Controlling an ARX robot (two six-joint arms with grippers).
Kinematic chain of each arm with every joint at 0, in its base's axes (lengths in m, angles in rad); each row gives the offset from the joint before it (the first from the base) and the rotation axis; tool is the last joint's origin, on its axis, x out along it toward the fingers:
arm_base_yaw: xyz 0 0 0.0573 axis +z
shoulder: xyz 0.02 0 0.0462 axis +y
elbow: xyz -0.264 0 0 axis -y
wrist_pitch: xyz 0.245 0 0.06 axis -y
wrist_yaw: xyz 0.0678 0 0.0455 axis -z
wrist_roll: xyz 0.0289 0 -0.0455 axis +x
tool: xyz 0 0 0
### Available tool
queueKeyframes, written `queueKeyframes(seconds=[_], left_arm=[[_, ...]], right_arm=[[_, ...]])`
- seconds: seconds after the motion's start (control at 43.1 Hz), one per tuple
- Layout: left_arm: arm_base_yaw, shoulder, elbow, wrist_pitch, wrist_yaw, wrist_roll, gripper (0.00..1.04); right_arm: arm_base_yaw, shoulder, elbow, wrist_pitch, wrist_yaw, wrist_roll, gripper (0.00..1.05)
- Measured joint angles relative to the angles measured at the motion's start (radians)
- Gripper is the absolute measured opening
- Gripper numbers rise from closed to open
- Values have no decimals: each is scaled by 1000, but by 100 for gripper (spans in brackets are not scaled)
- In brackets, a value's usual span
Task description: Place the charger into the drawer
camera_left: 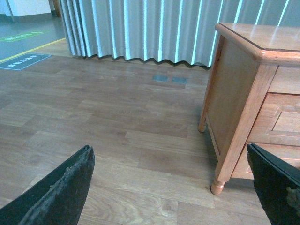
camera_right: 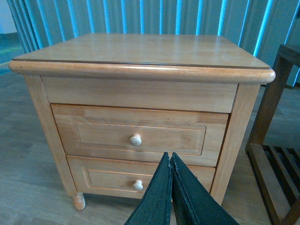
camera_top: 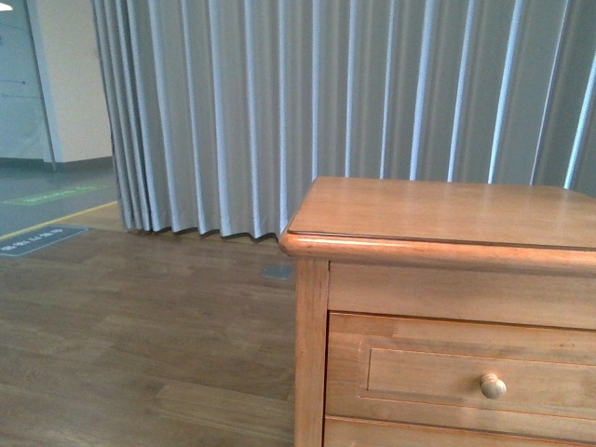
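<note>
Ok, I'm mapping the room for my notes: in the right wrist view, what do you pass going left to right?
Wood floor → cabinet, its drawer shut → dark slatted wooden rack.

Cabinet (camera_right: 140,93): honey-coloured wood throughout, glossy top with a thin dark line running just inside its edge; visible grain in lighter and darker amber strips.
Drawer (camera_right: 140,133): same honey tone, recessed panel outlined in a darker orange-brown seam; knob (camera_right: 136,139) pale cream.
Lower drawer (camera_right: 117,180): matching honey wood, pale cream knob (camera_right: 138,185).
Curtain (camera_top: 354,102): grey, vertical pleats striped with pale bluish-white highlights.
Floor (camera_left: 117,126): brown wood-plank pattern, mid to grey-brown boards.
Side rack (camera_right: 274,140): darker brown wood, right of the cabinet.
Right gripper (camera_right: 170,187): black, finely textured fingers.
Left gripper (camera_left: 173,187): black, scuffed grey along the edges.
</note>
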Motion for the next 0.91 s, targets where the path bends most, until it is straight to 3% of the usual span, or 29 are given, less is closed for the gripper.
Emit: queueKeyframes(seconds=[0.209,0.348,0.859,0.906], left_arm=[[0,0,0,0,0,0,99],[0,0,0,0,-1,0,99],[0,0,0,0,0,0,99],[0,0,0,0,0,0,99]], right_arm=[[0,-45,0,-45,0,0,2],[0,-183,1,-212,-3,0,2],[0,-214,1,-221,-3,0,2],[0,-214,1,-221,-3,0,8]])
